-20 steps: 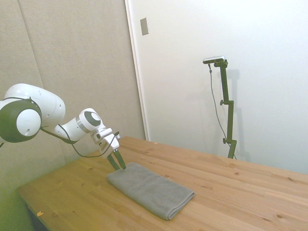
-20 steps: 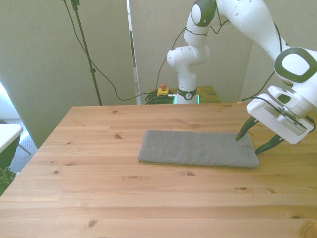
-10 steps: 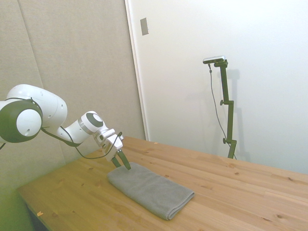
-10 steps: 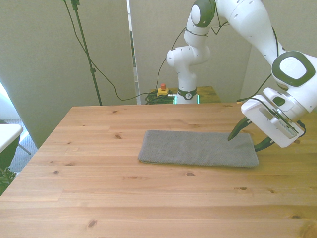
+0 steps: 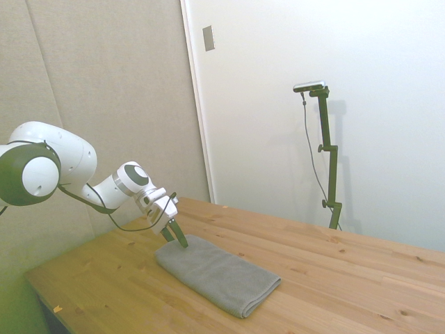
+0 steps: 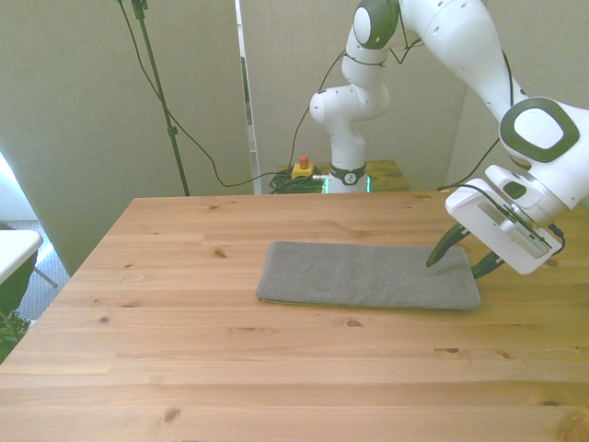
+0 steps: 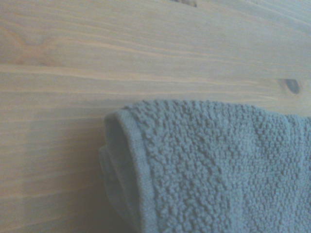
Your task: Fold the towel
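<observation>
Two spread fingers of the gripper (image 6: 451,262) straddle the towel (image 6: 368,275) end (wrist view shows stacked layers), gripping nothing.

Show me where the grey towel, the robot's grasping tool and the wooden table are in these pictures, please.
towel (image 6: 363,274), front view, middle of its flat top.
tool (image 6: 455,261), front view, midway between its two dark fingertips at the towel's end.
table (image 6: 276,368), front view, bare wood in front of the towel.
</observation>
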Action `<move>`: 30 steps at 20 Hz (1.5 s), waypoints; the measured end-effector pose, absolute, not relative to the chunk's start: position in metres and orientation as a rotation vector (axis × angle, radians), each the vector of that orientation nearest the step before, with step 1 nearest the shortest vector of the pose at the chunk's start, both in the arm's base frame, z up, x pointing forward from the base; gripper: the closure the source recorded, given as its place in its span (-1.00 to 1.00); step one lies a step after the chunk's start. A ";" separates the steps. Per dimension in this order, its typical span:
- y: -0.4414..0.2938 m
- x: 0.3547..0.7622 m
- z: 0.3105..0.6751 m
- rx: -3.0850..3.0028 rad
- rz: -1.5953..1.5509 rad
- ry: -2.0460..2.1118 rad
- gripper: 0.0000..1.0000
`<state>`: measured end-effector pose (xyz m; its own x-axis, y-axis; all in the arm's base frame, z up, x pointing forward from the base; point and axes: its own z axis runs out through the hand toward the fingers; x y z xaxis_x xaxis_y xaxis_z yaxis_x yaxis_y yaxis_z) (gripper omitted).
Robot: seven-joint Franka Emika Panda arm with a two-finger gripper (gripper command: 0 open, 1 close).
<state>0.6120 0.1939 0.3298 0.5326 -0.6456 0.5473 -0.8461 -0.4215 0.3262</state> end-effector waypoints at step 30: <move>0.021 0.540 0.497 2.356 0.618 -1.510 1.00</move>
